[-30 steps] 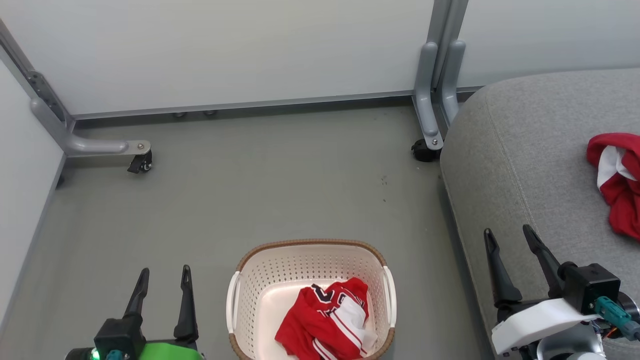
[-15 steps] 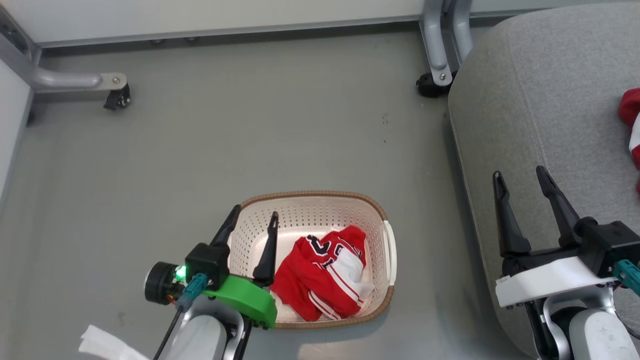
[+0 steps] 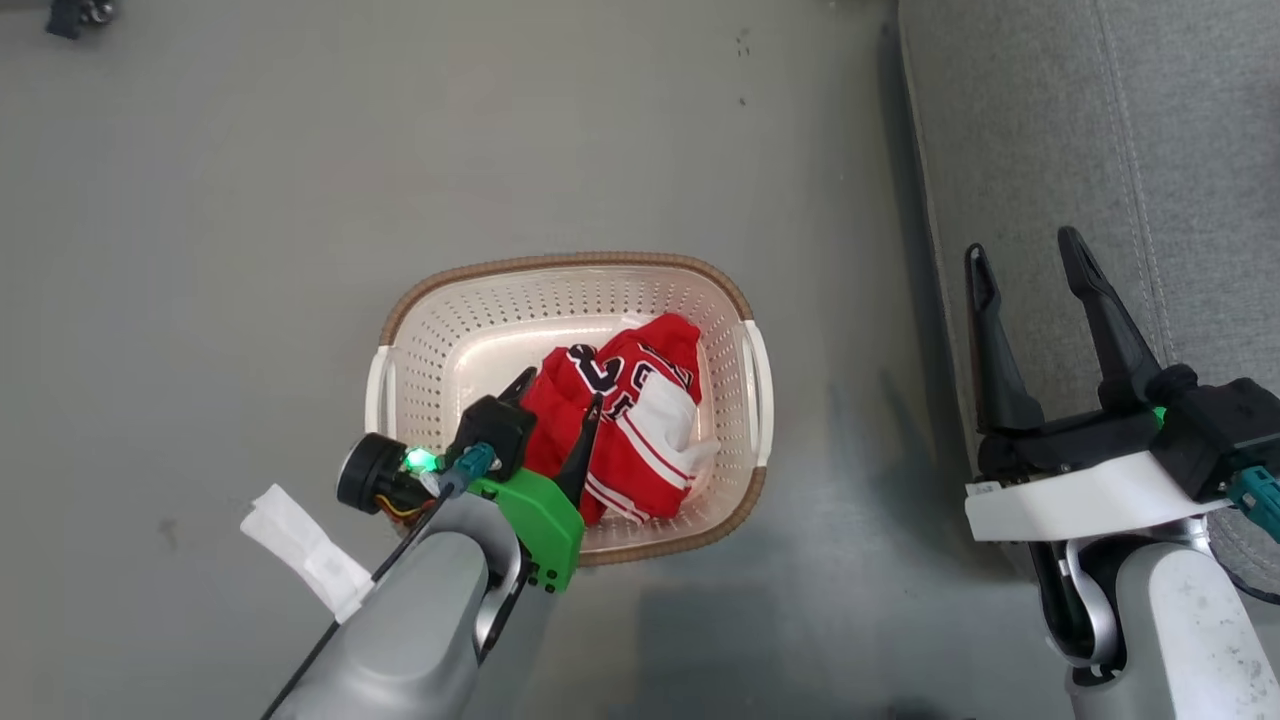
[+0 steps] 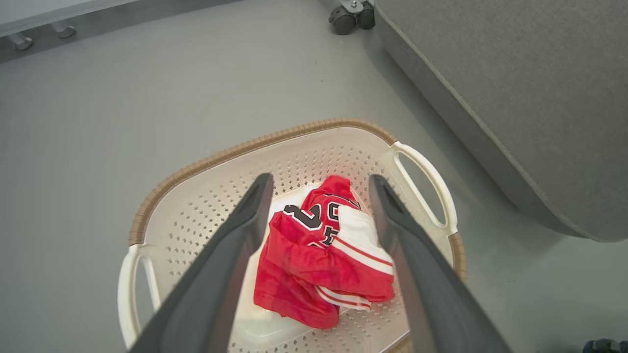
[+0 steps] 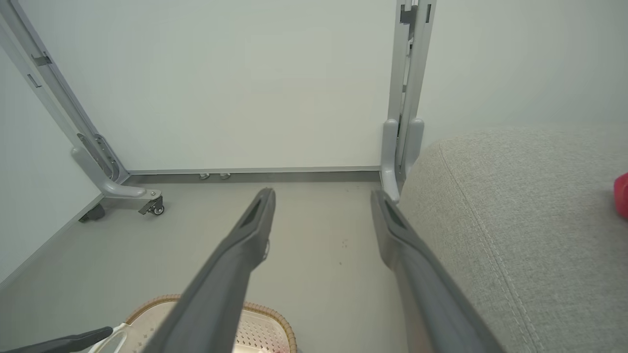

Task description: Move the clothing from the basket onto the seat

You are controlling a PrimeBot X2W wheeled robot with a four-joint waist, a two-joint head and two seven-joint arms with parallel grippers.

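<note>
Room: a grey floor (image 3: 250,200) is stretching under everything, with pale wall panels (image 5: 245,73) and a grey wheeled frame leg (image 5: 400,147) standing at its far side.
Left pincer (image 3: 560,392): it is hanging open inside the basket (image 3: 560,262), its two dark fingers spread and pointing down around the red jersey (image 3: 640,420). It is gripping nothing, and whether the tips are touching the fabric cannot be told.
Red jersey: it is lying crumpled on the basket's bottom, towards the side nearer the seat (image 3: 1050,120), and is showing a white panel, striped trim and dark lettering.
Basket: it is standing on the floor, near the seat but apart from it.
Right pincer (image 3: 1022,245): it is hovering open and empty over the seat's near edge, fingers spread, well apart from the basket.
Seat: the grey woven cushion is lying to the right of the basket, and a patch of red fabric (image 5: 622,193) is resting on it at the right wrist view's edge.
</note>
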